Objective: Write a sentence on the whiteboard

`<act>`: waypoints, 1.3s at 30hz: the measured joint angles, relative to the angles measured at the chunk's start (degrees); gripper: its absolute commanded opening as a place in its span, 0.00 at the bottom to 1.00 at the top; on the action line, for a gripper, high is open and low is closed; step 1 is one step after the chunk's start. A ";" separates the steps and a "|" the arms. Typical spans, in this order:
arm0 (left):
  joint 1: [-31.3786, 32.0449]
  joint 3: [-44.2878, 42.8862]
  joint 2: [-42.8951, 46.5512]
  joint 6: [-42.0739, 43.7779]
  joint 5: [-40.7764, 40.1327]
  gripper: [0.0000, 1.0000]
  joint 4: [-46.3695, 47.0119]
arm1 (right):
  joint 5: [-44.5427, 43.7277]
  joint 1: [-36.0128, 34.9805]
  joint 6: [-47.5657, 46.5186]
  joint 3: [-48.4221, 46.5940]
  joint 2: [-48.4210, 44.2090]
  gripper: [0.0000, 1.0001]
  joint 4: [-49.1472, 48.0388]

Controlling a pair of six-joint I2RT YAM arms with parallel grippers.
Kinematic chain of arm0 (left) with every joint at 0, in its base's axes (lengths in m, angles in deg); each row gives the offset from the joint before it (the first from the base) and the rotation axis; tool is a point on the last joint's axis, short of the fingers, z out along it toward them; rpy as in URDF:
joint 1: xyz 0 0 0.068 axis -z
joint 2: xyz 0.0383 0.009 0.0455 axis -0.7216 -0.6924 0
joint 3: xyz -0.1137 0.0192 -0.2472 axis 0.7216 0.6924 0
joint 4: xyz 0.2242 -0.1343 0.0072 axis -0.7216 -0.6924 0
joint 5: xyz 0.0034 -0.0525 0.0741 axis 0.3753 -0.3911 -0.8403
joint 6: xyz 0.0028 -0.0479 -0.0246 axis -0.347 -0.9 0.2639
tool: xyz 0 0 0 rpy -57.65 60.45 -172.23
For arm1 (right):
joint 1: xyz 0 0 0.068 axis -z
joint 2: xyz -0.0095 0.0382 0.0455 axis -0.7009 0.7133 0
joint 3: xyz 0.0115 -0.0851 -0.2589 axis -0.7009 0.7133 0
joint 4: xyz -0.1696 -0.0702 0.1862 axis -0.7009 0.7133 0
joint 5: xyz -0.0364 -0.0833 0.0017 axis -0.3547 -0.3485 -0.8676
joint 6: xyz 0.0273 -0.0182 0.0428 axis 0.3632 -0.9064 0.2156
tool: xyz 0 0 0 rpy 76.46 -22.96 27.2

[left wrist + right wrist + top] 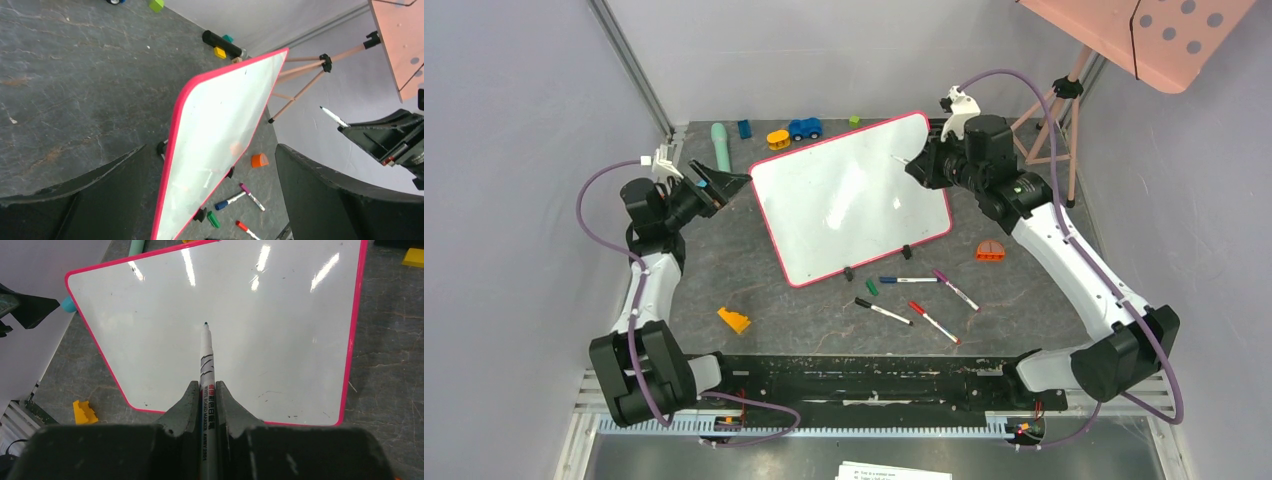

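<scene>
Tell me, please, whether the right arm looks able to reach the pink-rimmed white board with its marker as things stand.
Probably yes: the right arm holds the white marker in shut jaws, tip pointing at the pink-rimmed white board, nothing between them.

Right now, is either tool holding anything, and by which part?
Right tool pinches the marker by its barrel, uncapped tip toward the whiteboard. Left tool open, holding nothing.

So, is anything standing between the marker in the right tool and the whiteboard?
Nothing visible does. The right tool grips the marker, whose uncapped tip is aimed at the bare whiteboard face, with only open air between them.
</scene>
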 measured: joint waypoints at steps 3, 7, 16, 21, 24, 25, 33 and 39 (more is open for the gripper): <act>0.00 1.40 0.55 -0.35 2.10 1.00 1.03 | -0.04 0.00 -0.66 0.39 -0.46 0.00 -0.26; 0.02 1.64 -0.42 -1.42 4.50 1.00 1.53 | 0.13 -0.02 -1.27 0.52 -1.11 0.00 -0.70; 0.50 1.46 -4.92 -0.70 10.38 1.00 3.06 | 0.85 -0.02 -1.07 1.57 -1.11 0.00 -0.92; 0.59 1.18 -9.92 -2.60 15.13 1.00 9.16 | 1.73 -0.02 -0.70 1.57 -0.15 0.00 -1.01; 0.59 1.18 -10.86 -3.96 15.80 1.00 12.87 | 2.16 -0.02 -0.70 1.33 1.18 0.00 -0.92; 0.59 1.18 -11.06 -4.28 15.87 1.00 14.03 | 2.36 -0.09 -0.70 0.98 1.90 0.00 -0.83; 0.61 0.37 -11.63 -3.17 15.21 1.00 13.18 | 2.56 -0.26 -0.83 -1.49 3.93 0.00 -0.52; 0.90 -4.37 -10.91 0.94 13.94 1.00 6.14 | 2.56 -0.28 -0.83 -1.77 3.93 0.00 -0.87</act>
